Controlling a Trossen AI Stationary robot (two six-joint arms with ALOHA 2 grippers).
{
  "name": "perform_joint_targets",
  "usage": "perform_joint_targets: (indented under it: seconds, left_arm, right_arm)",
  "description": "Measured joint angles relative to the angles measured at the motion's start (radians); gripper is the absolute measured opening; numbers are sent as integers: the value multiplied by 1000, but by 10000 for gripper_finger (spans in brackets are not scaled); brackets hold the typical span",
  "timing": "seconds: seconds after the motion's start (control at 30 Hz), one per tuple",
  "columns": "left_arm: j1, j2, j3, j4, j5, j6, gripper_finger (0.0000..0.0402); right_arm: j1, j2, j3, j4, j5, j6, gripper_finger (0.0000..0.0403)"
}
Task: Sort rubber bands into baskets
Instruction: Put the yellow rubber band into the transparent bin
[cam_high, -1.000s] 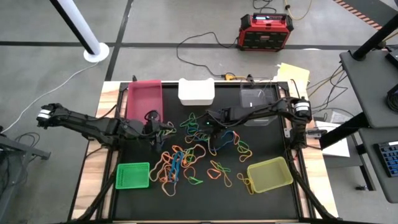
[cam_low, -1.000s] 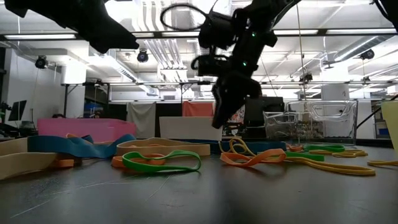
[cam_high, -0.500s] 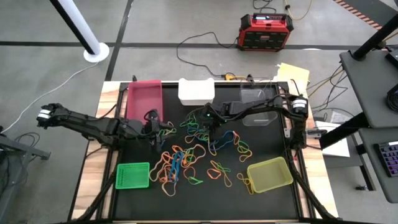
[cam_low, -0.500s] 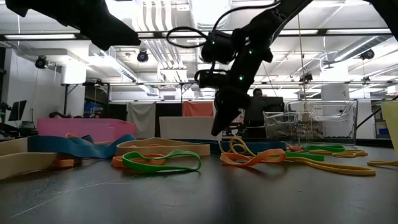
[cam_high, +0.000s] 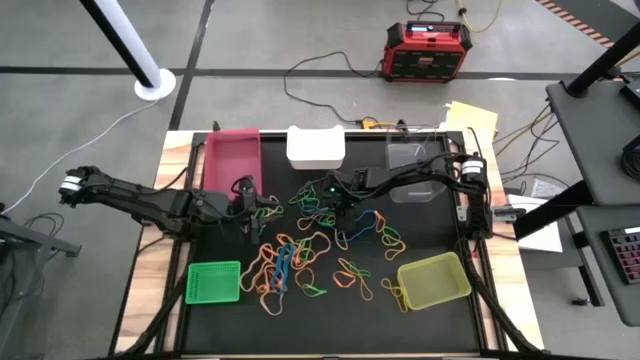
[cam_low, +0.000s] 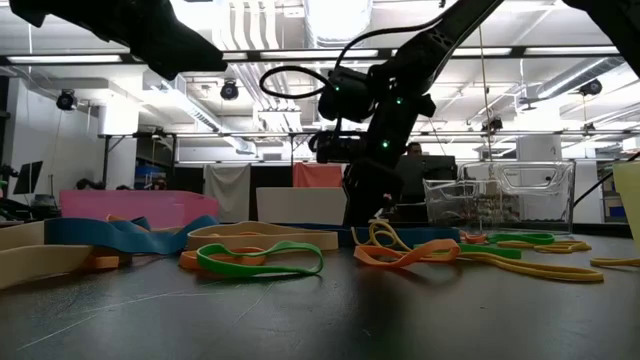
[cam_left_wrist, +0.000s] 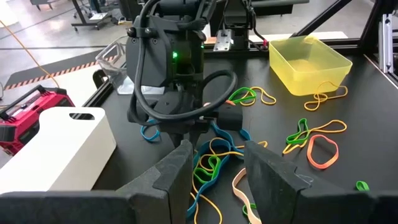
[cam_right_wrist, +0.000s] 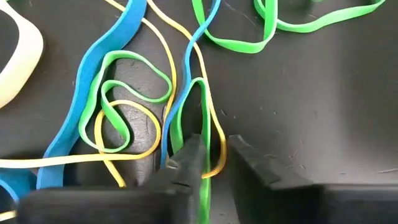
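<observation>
The right gripper (cam_high: 338, 208) is down at the black mat (cam_high: 430, 320), tips on the tangle of rubber bands (cam_high: 300, 255) near the table's middle. In the right wrist view its two dark fingers (cam_right_wrist: 189, 158) stand close together with only a narrow gap, and a green band (cam_right_wrist: 196, 118) and a yellow band (cam_right_wrist: 214, 140) run up out of that gap, so the jaws appear to be pinching in on these strands; whether the grip is firm cannot be told. A broad blue band (cam_right_wrist: 102, 81) lies just beside the jaws, crossing the same loops, so it may drag along if the pinched strands are lifted. The low approach seems chosen because the bands lie flat and thin, and only a pinch at mat level can catch one. The left gripper (cam_left_wrist: 214, 171) waits just across the heap, facing the right one, its jaws apart and holding nothing, with green and blue loops on the mat between and just beyond its tips. The baskets ring the heap, well apart from both jaws: magenta basket (cam_high: 232, 155), white basket (cam_high: 316, 147), clear basket (cam_high: 405, 155), green basket (cam_high: 214, 282) and yellow basket (cam_high: 434, 280). Most bands are not yet sorted.
</observation>
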Motion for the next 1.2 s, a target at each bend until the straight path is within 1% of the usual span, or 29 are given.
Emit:
perform_joint_targets:
  seconds: [0.03, 0.1, 0.4, 0.7, 0.77, 0.83, 1.0, 1.07, 1.2]
  left_arm:
    - [0, 0, 0, 0, 0, 0, 129]
    - [0, 0, 0, 0, 0, 0, 129]
    - [0, 0, 0, -1, 0, 0, 129]
    - [0, 0, 0, -1, 0, 0, 129]
    - [0, 0, 0, -1, 0, 0, 129]
    - [0, 0, 0, 0, -7, 0, 129]
    - [0, 0, 0, 1, -24, 0, 129]
    - [0, 0, 0, 2, -24, 0, 129]
    - [0, 0, 0, 7, -25, 0, 129]
  right_arm:
    - [0, -5, -1, -1, 0, -9, 23]
    - [0, -18, -3, -1, 1, -18, 15]
    - [1, -127, -4, 4, 10, -28, 9]
    - [18, -289, -4, -20, 182, -44, 9]
    - [23, -334, -4, -25, 233, -51, 9]
    - [31, -380, -4, -36, 307, -67, 9]
    - [37, -495, -4, -138, 499, -72, 9]
    - [36, -541, -4, -182, 585, -62, 9]
    - [32, -611, -4, -294, 796, 0, 9]
